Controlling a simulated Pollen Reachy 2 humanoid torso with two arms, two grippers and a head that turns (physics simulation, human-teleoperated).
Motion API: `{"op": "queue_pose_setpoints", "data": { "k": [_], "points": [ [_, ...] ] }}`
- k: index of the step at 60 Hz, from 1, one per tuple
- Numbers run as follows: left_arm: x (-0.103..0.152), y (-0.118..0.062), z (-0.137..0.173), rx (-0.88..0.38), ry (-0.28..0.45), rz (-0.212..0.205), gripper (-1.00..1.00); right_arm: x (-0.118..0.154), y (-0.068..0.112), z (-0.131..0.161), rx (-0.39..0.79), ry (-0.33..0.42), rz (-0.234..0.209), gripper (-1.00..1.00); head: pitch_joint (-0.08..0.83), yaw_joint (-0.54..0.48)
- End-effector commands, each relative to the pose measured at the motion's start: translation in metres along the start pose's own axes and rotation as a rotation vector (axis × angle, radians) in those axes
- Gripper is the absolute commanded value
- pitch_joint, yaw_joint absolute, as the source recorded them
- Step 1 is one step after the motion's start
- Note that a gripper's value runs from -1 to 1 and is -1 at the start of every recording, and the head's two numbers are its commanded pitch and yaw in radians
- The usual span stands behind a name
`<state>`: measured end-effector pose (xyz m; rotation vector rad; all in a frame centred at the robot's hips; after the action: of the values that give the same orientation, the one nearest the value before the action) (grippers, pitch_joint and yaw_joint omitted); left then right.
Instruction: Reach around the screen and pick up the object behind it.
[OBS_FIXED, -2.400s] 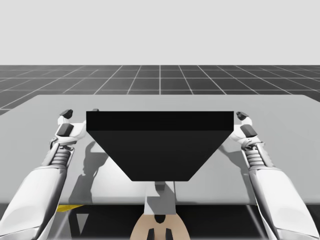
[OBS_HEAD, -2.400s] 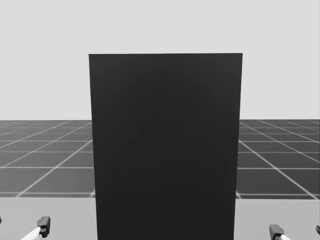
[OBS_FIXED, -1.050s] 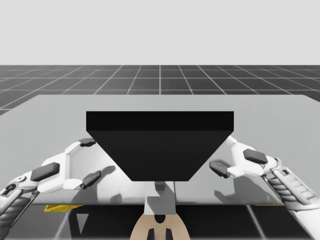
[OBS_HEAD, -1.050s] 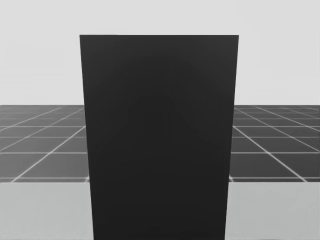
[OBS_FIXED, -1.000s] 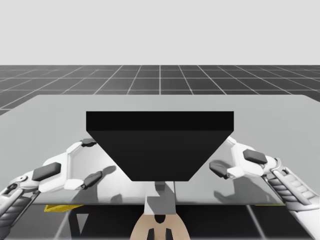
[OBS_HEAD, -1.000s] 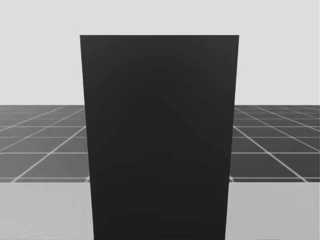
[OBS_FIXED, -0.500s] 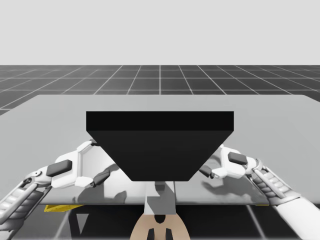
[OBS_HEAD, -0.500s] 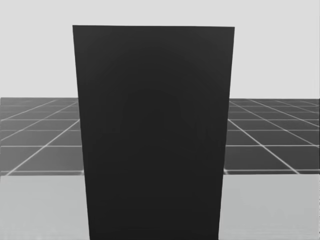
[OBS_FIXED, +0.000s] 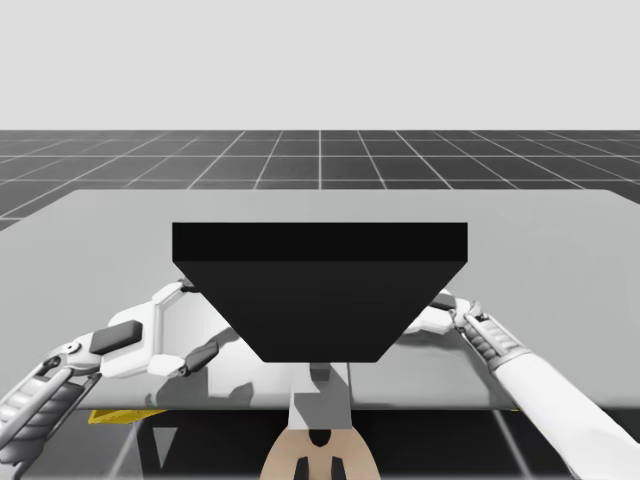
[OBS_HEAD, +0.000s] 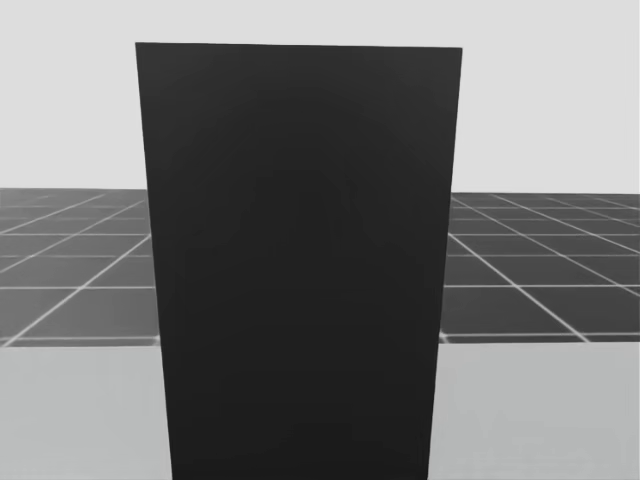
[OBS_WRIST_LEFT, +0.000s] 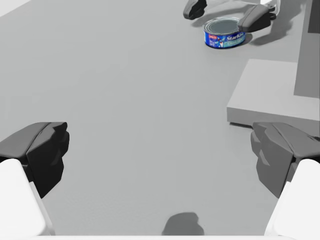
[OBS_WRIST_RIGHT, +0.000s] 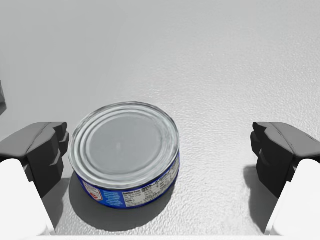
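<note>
While the black screen (OBS_HEAD: 300, 260) blocked the middle of the head view, the right gripper (OBS_WRIST_RIGHT: 160, 145) was already round its edge with its fingers spread wide and nothing clamped. And there was the prize: the low blue can (OBS_WRIST_RIGHT: 125, 152) stood upright on the tabletop (OBS_WRIST_RIGHT: 210, 60) between those fingers, off-centre, just beside one finger and well apart from the other. The left gripper (OBS_WRIST_LEFT: 160, 150) was fully spread too, holding nothing, with the can far ahead of it and a grey block (OBS_WRIST_LEFT: 270, 95) ahead beside one finger.

To do this well, I judged the right gripper needed a sideways nudge to centre the can, then a drop so the pads met its short wall below the rim. Close off-centre and the can would likely skid. It should lift straight up before pulling back past the screen.

Against half a second earlier, the right gripper had slipped out of the open and in behind the screen's side. The left arm had barely stirred. My head had turned a little, shifting the screen in its view.
</note>
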<state>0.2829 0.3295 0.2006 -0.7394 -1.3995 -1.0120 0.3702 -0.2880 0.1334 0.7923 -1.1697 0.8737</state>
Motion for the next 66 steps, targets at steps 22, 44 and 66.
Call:
{"op": "queue_pose_setpoints", "data": {
  "k": [22,44,66],
  "points": [
    [-0.001,-0.004,0.005,-0.009,0.01,-0.022,-1.0,-0.016,0.008,-0.043,0.004,0.018,0.054,0.86,0.089,-0.03],
    [-0.003,-0.005,0.006,-0.001,0.021,-0.035,-1.0,-0.021,0.004,-0.015,-0.077,-0.002,0.056,1.0,0.093,-0.03],
    [0.0,-0.004,0.009,0.013,0.015,-0.039,-1.0,0.013,-0.004,0.075,-0.261,-0.035,0.174,1.0,0.093,-0.03]
  ]
}}
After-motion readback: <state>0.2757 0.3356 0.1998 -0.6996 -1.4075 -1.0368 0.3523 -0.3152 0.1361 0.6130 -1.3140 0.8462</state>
